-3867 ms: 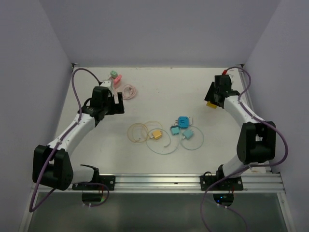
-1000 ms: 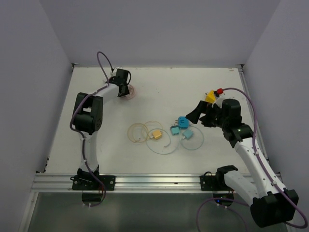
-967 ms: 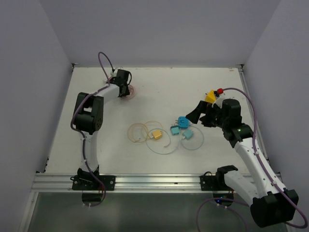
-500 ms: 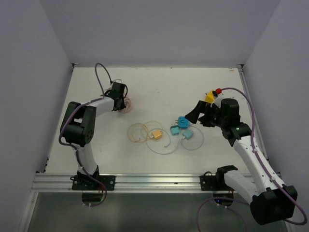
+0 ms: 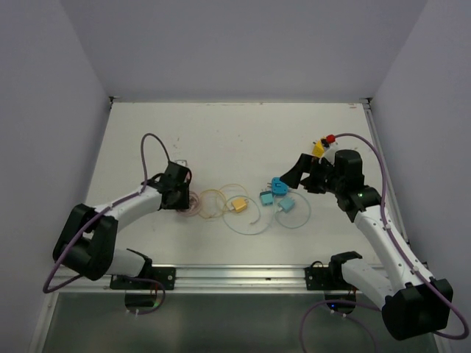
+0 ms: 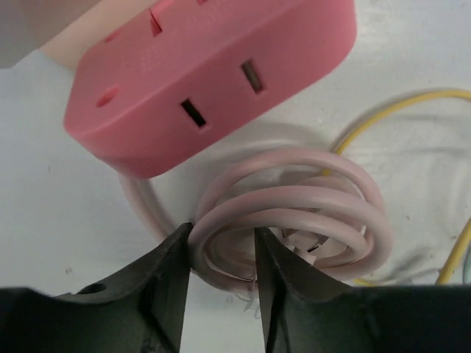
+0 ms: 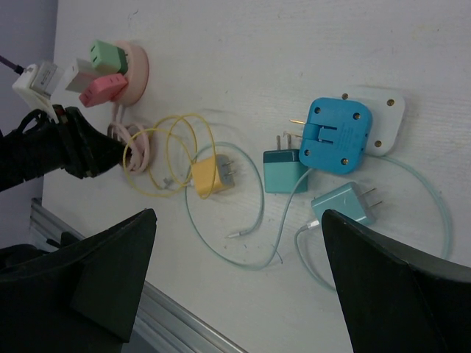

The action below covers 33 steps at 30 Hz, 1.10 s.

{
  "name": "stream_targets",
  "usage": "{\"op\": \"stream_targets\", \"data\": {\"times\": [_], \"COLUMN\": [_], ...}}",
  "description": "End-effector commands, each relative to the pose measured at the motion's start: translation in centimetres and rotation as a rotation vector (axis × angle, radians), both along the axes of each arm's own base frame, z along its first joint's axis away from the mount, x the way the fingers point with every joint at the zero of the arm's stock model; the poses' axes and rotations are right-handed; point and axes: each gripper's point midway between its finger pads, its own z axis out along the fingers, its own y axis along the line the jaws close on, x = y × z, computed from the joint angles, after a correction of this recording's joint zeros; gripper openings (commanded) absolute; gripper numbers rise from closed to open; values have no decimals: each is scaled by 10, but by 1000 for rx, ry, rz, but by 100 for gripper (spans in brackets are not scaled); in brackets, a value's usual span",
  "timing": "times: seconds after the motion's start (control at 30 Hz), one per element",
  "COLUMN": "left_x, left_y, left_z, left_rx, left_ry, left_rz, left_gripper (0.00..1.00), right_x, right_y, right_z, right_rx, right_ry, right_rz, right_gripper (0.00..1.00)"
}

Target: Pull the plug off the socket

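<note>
left end effector [image 6: 221, 246] clamped narrow, low | right end effector [image 7: 237, 220] wide open, raised

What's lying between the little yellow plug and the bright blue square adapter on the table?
A darker teal plug block, right beside the bright blue square adapter. A thin pale green cable curves past the little yellow plug. The right wrist view shows it best.

Pink socket [image 6: 206, 73] — pale-pink cable [image 6: 294, 213]
</note>
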Motion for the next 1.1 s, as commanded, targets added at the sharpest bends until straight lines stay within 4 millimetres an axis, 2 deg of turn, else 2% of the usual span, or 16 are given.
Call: {"op": "stream_targets", "data": {"times": [0.0,0.03,0.07,0.13,0.17,0.27,0.33,0.5,0.63,0.7,1.07], "left_x": [-29,-29,-30,-22,-21,-6,8,25,37,43,74], "left_y": [5,5,6,5,6,4,3,15,47,56,67], "left_z": [6,13,16,33,38,64,84,108,118,121,109], "left_rx": [-15,-25,-26,-42,-36,-35,-46,-52,-8,-2,29], "left_ry": [40,14,9,-39,-44,-90,-133,-181,-227,-238,-248], "left_rz": [40,42,46,55,58,71,87,185,320,365,479], "left_gripper": [44,49,59,67,74,88,93,94,93,94,90], "right_x": [3,2,2,3,3,4,3,1,0,0,0], "right_y": [7,7,8,8,8,9,9,8,7,7,6], "right_z": [6,5,6,8,9,12,12,11,9,9,5], "right_rx": [28,30,31,33,32,34,33,30,20,18,12], "right_ry": [-27,-24,-26,-30,-31,-37,-35,-30,-27,-27,-19], "right_rz": [25,26,29,29,31,35,37,36,35,35,38], "right_gripper": [99,99,99,99,99,99,99,99,99,99,99]}}
